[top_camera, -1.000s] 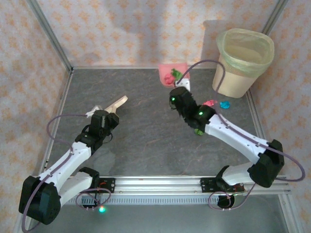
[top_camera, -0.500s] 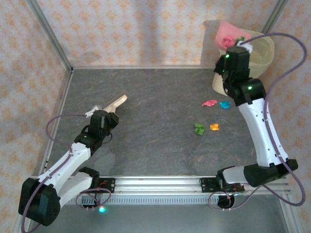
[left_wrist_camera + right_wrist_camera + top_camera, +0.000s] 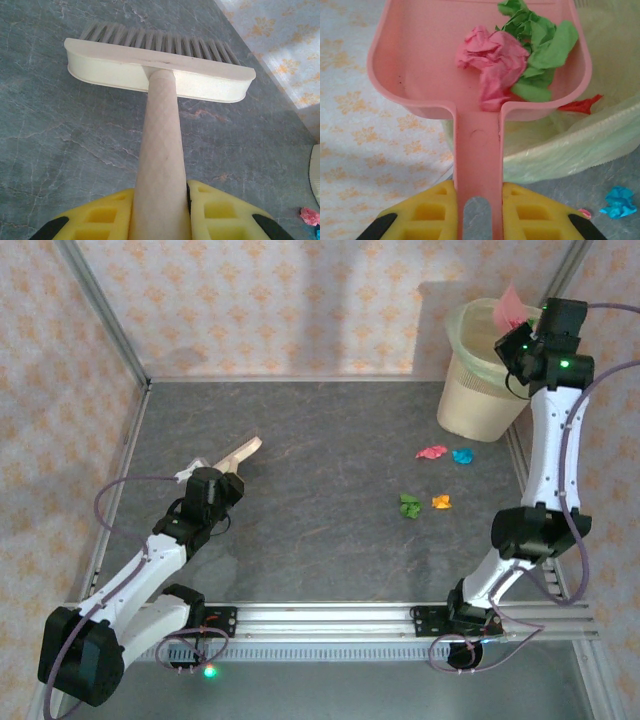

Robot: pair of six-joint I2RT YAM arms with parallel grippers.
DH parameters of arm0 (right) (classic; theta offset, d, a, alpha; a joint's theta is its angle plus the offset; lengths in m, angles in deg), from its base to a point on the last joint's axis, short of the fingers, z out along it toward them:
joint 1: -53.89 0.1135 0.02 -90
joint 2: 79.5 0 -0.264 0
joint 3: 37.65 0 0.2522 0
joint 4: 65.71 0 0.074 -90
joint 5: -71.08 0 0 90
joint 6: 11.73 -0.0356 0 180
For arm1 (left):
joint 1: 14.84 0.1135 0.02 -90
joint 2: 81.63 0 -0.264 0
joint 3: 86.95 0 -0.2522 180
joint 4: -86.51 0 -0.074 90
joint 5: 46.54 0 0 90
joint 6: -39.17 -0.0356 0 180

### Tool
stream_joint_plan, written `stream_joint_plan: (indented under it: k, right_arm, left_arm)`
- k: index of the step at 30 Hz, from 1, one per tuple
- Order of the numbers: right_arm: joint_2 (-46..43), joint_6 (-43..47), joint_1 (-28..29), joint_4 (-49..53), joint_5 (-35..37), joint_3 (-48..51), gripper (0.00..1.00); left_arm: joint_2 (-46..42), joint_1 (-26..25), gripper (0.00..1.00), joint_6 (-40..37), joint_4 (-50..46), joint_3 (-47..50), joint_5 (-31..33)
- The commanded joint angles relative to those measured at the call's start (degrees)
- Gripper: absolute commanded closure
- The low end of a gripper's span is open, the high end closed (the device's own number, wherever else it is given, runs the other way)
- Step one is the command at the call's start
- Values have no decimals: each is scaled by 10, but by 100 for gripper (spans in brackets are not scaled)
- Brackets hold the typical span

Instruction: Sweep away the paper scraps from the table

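Four paper scraps lie on the table point(image 3: 320, 540) right of centre: pink point(image 3: 432, 452), blue point(image 3: 462, 455), green point(image 3: 409, 506) and orange point(image 3: 441, 502). My right gripper point(image 3: 479, 205) is shut on the handle of the pink dustpan point(image 3: 420, 45), raised over the lined bin point(image 3: 490, 370). In the pan rest a pink wad point(image 3: 492, 60) and a green wad point(image 3: 540, 42); a red scrap point(image 3: 580, 104) lies in the bin liner. My left gripper point(image 3: 161, 200) is shut on the brush handle point(image 3: 161, 145), with the brush head point(image 3: 159, 70) above the table at the left.
The bin stands in the back right corner beside the aluminium rail point(image 3: 520, 470). Orange floral walls close the back and both sides. A blue scrap point(image 3: 619, 202) shows on the table below the dustpan.
The right arm has carried the dustpan with its wads from the back middle of the table up and right, over the bin. The left arm and brush have stayed put.
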Motion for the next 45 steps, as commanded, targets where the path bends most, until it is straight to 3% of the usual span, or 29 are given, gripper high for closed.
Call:
stream_joint_plan:
  k: [1, 5, 11, 16, 18, 35, 45]
  right_arm:
    - [38, -26, -12, 36, -93, -86, 100]
    - [107, -20, -14, 107, -121, -212, 100]
    - [195, -87, -15, 179, -170, -349, 100]
    - [309, -149, -27, 265, -201, -574, 100]
    - [319, -181, -35, 260, -229, -575, 100]
    - [305, -218, -73, 279, -250, -578, 100]
    - [238, -71, -73, 342, -200, -577, 100]
  left_arm:
    - [-14, -5, 100, -8, 5, -16, 19]
    - [-11, -5, 100, -8, 4, -16, 18]
    - [-9, -5, 100, -8, 4, -18, 17]
    - [-11, -5, 100, -10, 2, -19, 17]
    - [-10, -5, 100, -10, 2, -19, 16]
    - [-15, -5, 100, -13, -3, -22, 15]
    - [-17, -5, 100, -15, -4, -24, 17]
